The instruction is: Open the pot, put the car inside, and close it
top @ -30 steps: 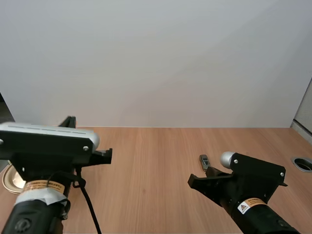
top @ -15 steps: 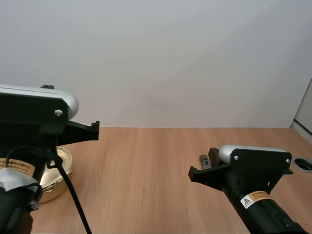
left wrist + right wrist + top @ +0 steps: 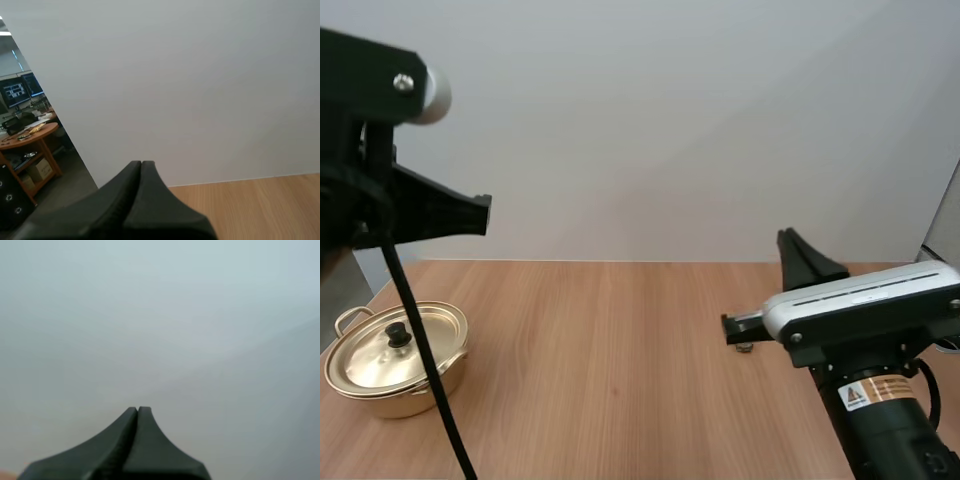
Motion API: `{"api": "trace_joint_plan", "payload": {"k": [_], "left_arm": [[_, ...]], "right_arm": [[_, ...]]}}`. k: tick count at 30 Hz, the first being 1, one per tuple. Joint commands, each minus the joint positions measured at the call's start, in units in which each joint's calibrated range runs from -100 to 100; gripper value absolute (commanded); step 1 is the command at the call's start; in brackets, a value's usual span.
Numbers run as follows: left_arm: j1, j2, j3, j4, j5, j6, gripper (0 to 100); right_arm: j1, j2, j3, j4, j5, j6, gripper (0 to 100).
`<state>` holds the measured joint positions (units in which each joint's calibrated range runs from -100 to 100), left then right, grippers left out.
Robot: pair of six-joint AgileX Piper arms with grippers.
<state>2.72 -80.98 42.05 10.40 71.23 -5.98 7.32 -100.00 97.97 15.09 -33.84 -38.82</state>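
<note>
High view: we see the pot (image 3: 395, 362) near the counter's (image 3: 620, 340) left edge, lid (image 3: 400, 343) on. Our left pincer (image 3: 141, 164) is high above the counter, fingers pressed together, holding nothing. Our right pincer (image 3: 137, 410) is also closed and empty, tips pointing up over the right side.

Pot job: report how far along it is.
Done: nothing yet. The pot sits on the table with its lid on. In hand: nothing. The left hand and right hand are both shut, empty and aimed at the wall. Left: lift the lid, put in the car, which seems to peek from under the right arm, and close the pot.
</note>
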Motion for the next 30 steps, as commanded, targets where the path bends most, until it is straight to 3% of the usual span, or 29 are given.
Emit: {"api": "trace_joint_plan", "payload": {"k": [1, 3, 7, 12, 19, 26, 30], "left_arm": [[0.0, 14.4, -11.0, 0.1, 14.3, 0.2, 0], [0.86, 19.4, -13.3, 0.1, 14.3, 1.1, 0], [3.56, 28.0, -13.8, -1.3, 11.8, 1.5, 0], [6.12, 37.0, -13.8, -6.2, 11.6, 3.2, 0], [6.42, 39.5, -13.8, -6.7, 6.2, 4.2, 0], [6.42, 39.2, -13.8, -6.7, 7.1, 6.8, 0], [6.42, 39.2, -13.8, -6.7, 10.0, 6.9, 0]], "right_arm": [[0.0, 0.0, -1.7, 66.9, -2.0, -61.2, 0], [0.0, 0.0, -3.1, 77.5, 0.6, -61.2, 0], [0.0, 0.0, -4.6, 77.6, 2.4, -61.2, 0], [0.0, 2.1, -5.1, 77.2, 15.7, -61.2, 0], [0.0, 11.9, -6.0, 76.8, 34.7, -61.2, 0], [-1.0, 17.4, -10.3, 76.9, 44.0, -61.2, 0], [-2.9, 25.5, -13.5, 76.9, 47.1, -61.2, 0]]}}
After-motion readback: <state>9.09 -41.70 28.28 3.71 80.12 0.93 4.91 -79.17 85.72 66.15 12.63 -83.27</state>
